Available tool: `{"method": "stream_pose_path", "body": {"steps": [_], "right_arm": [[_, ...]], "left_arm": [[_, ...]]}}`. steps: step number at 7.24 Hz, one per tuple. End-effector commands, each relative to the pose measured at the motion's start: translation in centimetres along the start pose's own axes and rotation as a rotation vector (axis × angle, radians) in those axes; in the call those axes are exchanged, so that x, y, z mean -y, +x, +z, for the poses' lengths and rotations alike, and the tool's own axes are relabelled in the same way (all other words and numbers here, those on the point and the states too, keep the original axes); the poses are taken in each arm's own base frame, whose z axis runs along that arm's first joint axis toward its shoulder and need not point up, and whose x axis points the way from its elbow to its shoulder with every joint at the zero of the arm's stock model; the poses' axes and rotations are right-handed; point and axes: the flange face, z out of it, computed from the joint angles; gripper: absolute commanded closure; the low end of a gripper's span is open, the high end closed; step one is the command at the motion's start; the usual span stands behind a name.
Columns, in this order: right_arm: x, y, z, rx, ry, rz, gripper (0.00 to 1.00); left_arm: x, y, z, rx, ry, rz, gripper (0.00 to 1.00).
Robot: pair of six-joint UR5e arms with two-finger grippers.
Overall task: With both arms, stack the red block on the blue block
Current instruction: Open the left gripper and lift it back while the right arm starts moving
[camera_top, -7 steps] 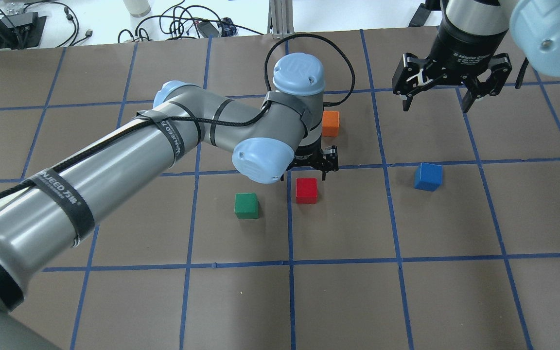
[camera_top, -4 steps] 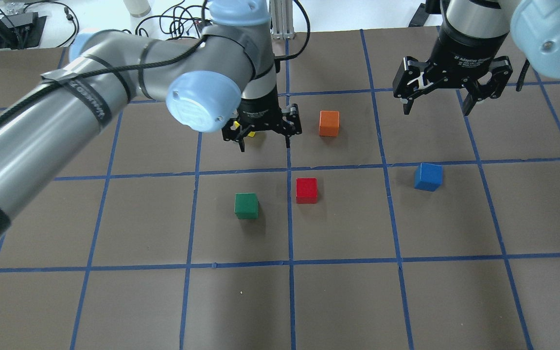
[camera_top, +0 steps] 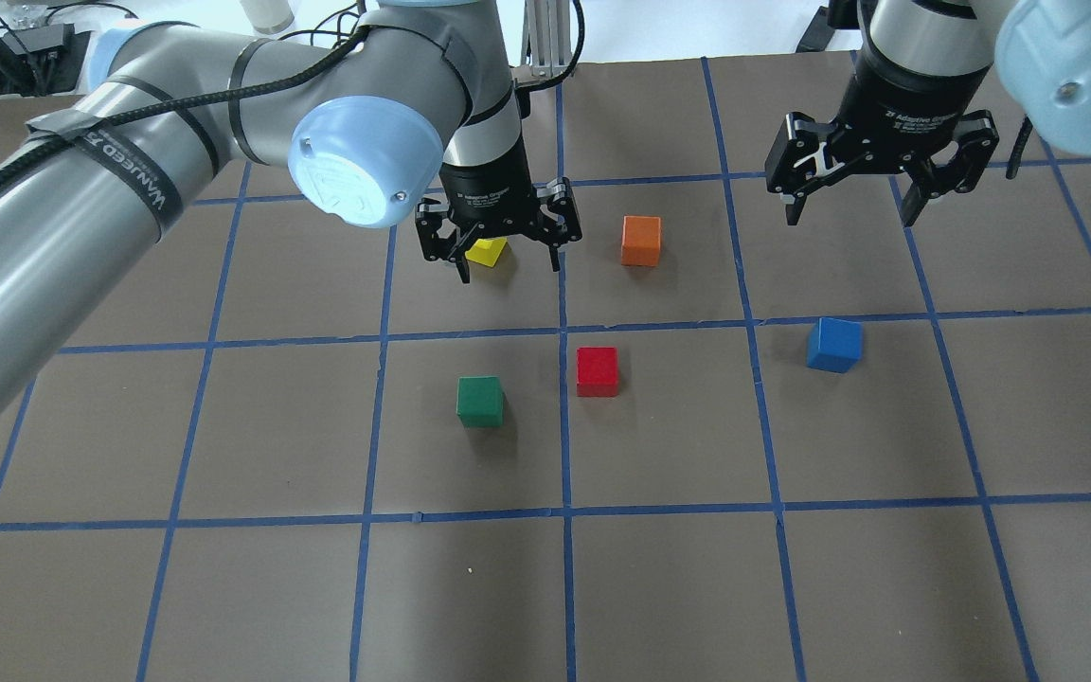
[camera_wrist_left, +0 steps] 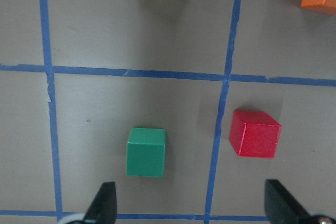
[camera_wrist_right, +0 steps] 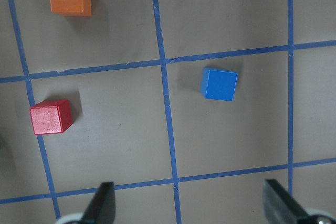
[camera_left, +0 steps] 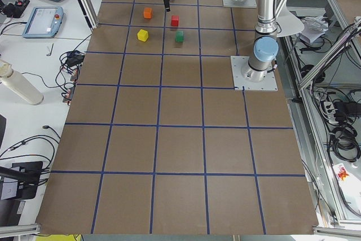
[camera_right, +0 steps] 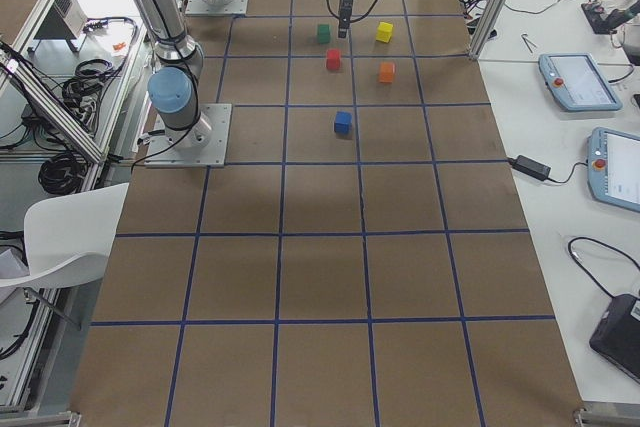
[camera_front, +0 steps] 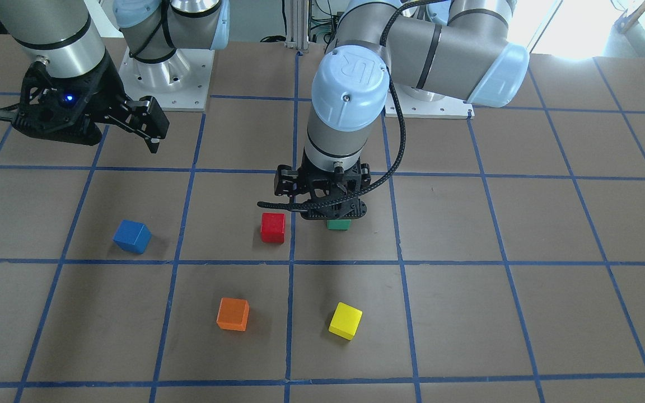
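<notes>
Two small cubes matter for this task. The red block (camera_top: 597, 370) rests on the table (camera_top: 678, 587) near its middle, just right of a blue tape line (camera_top: 565, 436), with the green block (camera_top: 480, 401) near it on the other side of that line. The blue block (camera_top: 833, 344) lies well apart to the right, turned a little against the grid. Neither is touched. The left gripper (camera_top: 509, 268) hovers with its fingers spread wide and empty, lined up over the yellow block (camera_top: 487, 252) in the overhead view, and its wrist camera looks down on the red and green blocks. The right gripper (camera_top: 849, 214) hangs raised beyond the blue block, also wide and empty. The red block looks light, rigid and not fragile, and its matte faces should grip well. A sound hold would be across two opposite side faces, centred and square to them, leaving the bottom face clear for setting it flat on the blue block.
</notes>
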Motion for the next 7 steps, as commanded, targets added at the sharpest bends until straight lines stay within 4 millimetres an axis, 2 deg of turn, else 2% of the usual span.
{"method": "stream_pose_path", "body": {"steps": [1, 2, 4, 5, 6, 7], "right_arm": [[0.0, -0.4, 0.3, 0.016, -0.006, 0.002, 0.0], [-0.2, -0.9, 1.5, 0.026, -0.024, 0.003, 0.0], [-0.4, -1.2, 2.3, 0.031, -0.028, -0.002, 0.0], [-0.2, -2.1, 2.7, 0.074, -0.025, 0.026, 0.0], [-0.4, -4.4, 4.4, 0.097, -0.037, 0.056, 0.0], [-1.1, -7.8, 6.4, 0.093, -0.005, 0.025, 0.0]], "left_arm": [[0.1, 0.7, -2.1, -0.009, 0.023, 0.011, 0.0], [-0.3, -0.5, -4.7, -0.006, 0.026, 0.01, 0.0], [0.6, -7.5, -11.5, -0.005, -0.014, -0.002, 0.0], [0.8, -11.1, -12.8, -0.007, -0.03, 0.088, 0.0], [1.1, -15.0, -14.1, -0.018, -0.021, 0.093, 0.0], [1.0, -18.4, -14.9, -0.027, -0.016, 0.114, 0.0]]}}
